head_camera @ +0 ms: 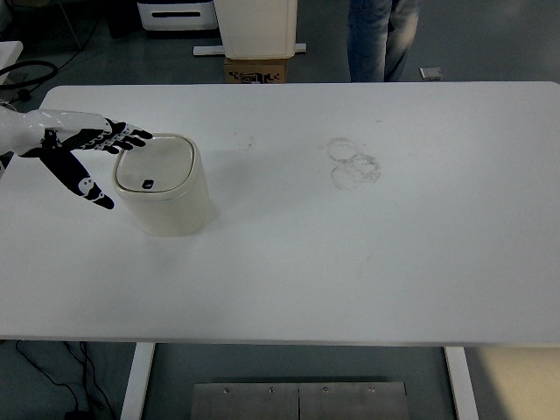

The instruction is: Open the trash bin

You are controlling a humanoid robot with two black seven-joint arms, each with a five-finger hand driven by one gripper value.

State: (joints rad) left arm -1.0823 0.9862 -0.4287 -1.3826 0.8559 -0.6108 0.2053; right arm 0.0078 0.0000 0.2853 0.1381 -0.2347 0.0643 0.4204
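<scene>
robot hand [80,153]: left, spread wide, empty, beside trash bin [164,185]
lid [155,165]: closed
risk: off-centre press tips bin on surface [367,254]

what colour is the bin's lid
Cream-white like the bin, its lid shows a small dark button; head view.

A wide white rectangular table [367,262] is filling most of the view, with faint grey ring marks [353,164] smudging its surface. Beyond it, on grey floor [490,39], a brown cardboard box [259,70], a cream cabinet [256,24] and a person's jeans-clad legs [378,37] are standing.
</scene>
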